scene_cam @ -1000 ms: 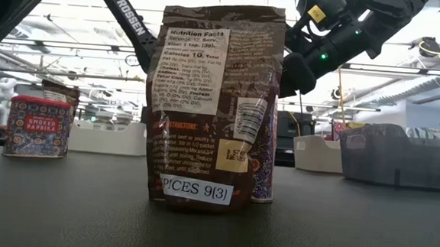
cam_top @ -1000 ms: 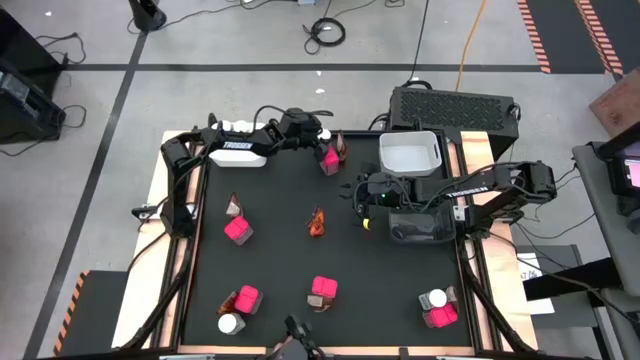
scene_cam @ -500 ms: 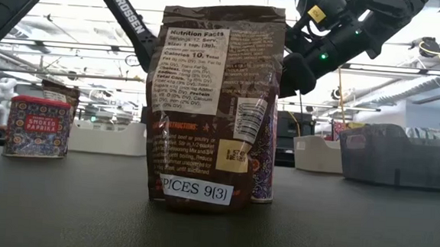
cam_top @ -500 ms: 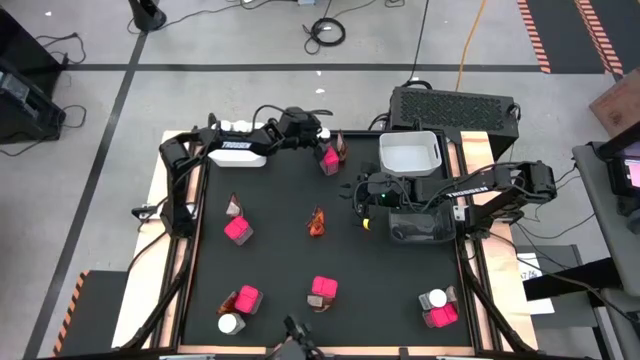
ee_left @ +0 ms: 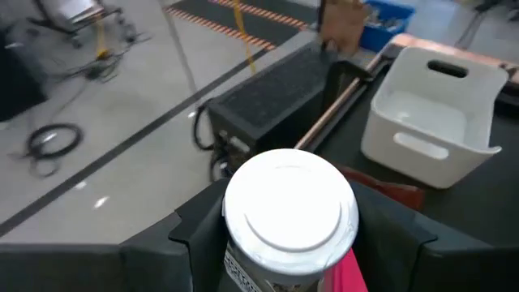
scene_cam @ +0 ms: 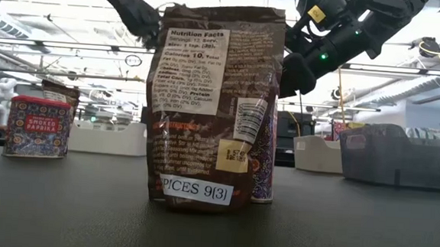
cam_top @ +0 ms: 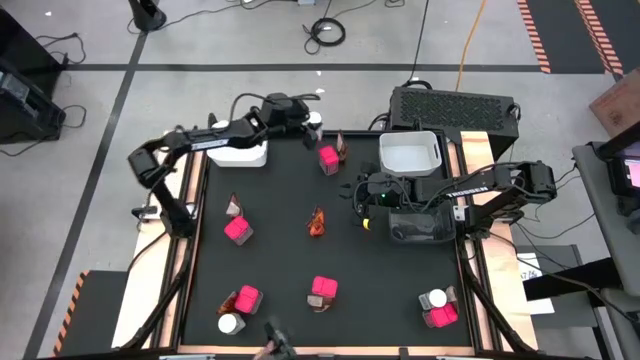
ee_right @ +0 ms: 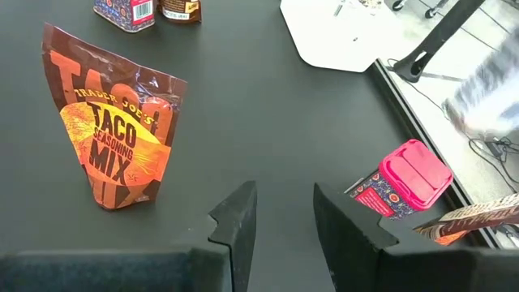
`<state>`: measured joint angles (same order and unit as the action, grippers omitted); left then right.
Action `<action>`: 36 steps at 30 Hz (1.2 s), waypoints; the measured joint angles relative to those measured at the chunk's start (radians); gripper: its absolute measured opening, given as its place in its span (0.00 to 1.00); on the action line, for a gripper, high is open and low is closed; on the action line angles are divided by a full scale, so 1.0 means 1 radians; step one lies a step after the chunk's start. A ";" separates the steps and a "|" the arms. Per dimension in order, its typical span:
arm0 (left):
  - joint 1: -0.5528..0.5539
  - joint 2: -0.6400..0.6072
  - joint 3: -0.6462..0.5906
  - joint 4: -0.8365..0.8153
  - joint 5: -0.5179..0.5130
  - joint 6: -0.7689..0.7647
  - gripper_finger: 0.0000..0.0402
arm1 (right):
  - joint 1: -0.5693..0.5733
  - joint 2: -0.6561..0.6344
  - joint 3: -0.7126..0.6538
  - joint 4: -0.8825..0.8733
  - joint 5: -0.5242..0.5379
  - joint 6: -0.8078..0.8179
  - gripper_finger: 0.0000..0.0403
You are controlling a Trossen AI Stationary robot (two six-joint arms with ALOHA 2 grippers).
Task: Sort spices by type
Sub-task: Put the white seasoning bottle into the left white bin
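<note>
My left gripper [cam_top: 308, 122] is up over the table's far edge, shut on a small clear jar with a white cap [ee_left: 290, 207]. Below it, a pink cube box [cam_top: 328, 158] and a brown sachet [cam_top: 342, 147] stand on the black table. My right gripper [cam_top: 358, 195] hangs open and holds nothing, right of the table's middle. It faces an orange "Taco Seasoning Mix" sachet [ee_right: 109, 138], which stands on its bottom edge. More pink boxes, jars and sachets are spread over the left and near parts of the table. My left gripper pinches the jar's body just under the white cap [ee_left: 240, 258], with one finger [ee_left: 195, 243] on each side. The fingers slant down from the table's left side. The jar stands upright between them, cap up, lifted clear of the table.
A white bin [cam_top: 240, 152] sits at the far left and another white bin [cam_top: 410, 152] at the far right. A dark bin [cam_top: 420, 228] lies under my right arm. In the low view, a large brown sachet [scene_cam: 213, 108] fills the middle and a pink box [scene_cam: 40, 125] stands at the left.
My left gripper has gone up and a little toward the table's far left corner. It carries the white-capped jar, now lifted clear of the table, away from the pink box and sachet.
</note>
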<state>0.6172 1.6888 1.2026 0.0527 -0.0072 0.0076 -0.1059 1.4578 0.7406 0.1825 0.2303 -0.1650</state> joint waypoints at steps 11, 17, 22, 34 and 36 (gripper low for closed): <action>0.003 -0.324 0.000 -0.393 -0.198 -0.009 0.53 | 0.000 0.000 0.000 0.002 0.000 0.007 0.30; 0.030 -0.430 0.000 -0.565 -0.223 -0.080 0.54 | 0.000 0.000 0.000 0.019 0.000 -0.002 0.30; 0.035 -0.461 -0.008 -0.623 -0.324 -0.110 0.54 | 0.000 0.000 0.000 0.026 0.000 -0.004 0.30; 0.135 -0.481 -0.218 -0.574 -0.348 -0.209 0.54 | 0.000 0.000 0.000 0.026 -0.053 -0.004 0.30; 0.145 -0.487 -0.238 -0.541 -0.348 -0.208 0.54 | 0.000 0.000 0.000 0.023 -0.053 -0.004 0.30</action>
<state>0.7618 1.2014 0.9643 -0.4880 -0.3556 -0.2005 -0.1056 1.4578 0.7406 0.2060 0.1772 -0.1688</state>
